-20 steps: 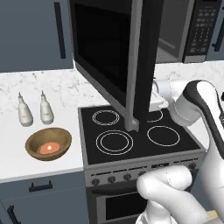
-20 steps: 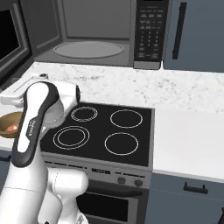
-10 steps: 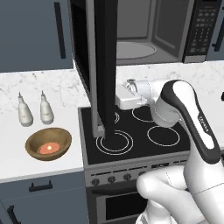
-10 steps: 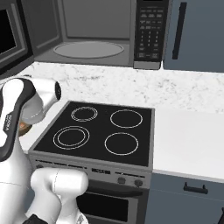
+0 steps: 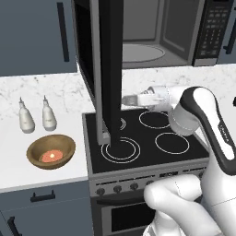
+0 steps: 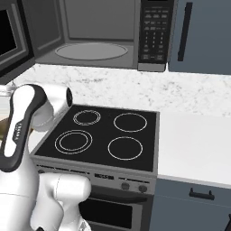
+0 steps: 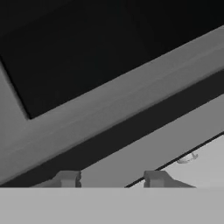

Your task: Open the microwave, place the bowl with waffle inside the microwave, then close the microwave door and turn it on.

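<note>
End effector [image 5: 126, 99] is being drawn back from the inner face of the door [image 5: 109, 69], right at its lower frame, above the stovetop [image 5: 143, 138]. In the hand view the steel-grey frame and dark glass are being seen at very close range, with the two fingertips [image 7: 68, 178] rising apart at the bottom edge and nothing lying between them; the end effector is judged to be parted and holding nothing, withdrawing rather than gripping.

Over the last second the door has been swung wide: a second ago its broad face was being shown nearly full-on in the left base view, whereas now it is being seen almost edge-on, standing out over the front left burner. The arm was being carried leftward with it. The microwave [image 6: 97, 34] is thereby being exposed, and its grey cavity and round turntable are being shown plainly in both base views.

The opening step is being judged as nearly complete. The bowl [image 5: 50, 151] is being left untouched on the surface [image 5: 27, 161], to the left of the stovetop, with the waffle [image 5: 51, 156] lying inside it and two small bottles [image 5: 36, 117] just behind. Fetching the bowl is being judged as the next step.
</note>
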{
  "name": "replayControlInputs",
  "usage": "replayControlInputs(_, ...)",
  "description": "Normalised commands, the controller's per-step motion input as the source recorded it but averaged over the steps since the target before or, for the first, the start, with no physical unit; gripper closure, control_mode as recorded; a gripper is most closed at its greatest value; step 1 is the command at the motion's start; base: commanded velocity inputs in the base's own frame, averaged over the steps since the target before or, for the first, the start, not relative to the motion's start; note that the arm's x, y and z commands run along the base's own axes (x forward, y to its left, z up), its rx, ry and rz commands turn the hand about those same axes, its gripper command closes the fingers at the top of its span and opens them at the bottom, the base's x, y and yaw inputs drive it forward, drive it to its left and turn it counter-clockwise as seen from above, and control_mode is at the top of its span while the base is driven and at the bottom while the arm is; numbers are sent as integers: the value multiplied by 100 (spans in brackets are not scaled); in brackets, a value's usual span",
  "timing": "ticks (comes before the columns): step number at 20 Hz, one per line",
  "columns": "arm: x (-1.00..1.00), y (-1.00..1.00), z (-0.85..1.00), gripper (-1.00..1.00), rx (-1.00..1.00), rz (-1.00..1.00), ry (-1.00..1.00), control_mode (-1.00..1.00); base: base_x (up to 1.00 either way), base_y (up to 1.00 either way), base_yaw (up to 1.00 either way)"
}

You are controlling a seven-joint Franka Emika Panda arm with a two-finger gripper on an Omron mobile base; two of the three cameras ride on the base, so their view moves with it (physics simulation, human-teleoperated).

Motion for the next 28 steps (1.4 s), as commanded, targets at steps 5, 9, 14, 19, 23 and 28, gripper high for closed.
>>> replayControlInputs(5, 22, -11, -48, 100, 0, -5, 30, -100, 0, 0, 0)
replayControlInputs(9, 35, -10, -89, 100, 0, -2, 49, -100, 0, 0, 0)
replayControlInputs(14, 43, 2, -72, -100, -8, 0, 50, -100, 0, 0, 0)
replayControlInputs(19, 49, 21, -27, -100, -10, 0, 40, -100, 0, 0, 0)
replayControlInputs(23, 59, 36, -40, -100, -22, 0, 39, -100, 0, 0, 0)
replayControlInputs(28, 55, 9, -72, -100, -28, 0, 33, -100, 0, 0, 0)
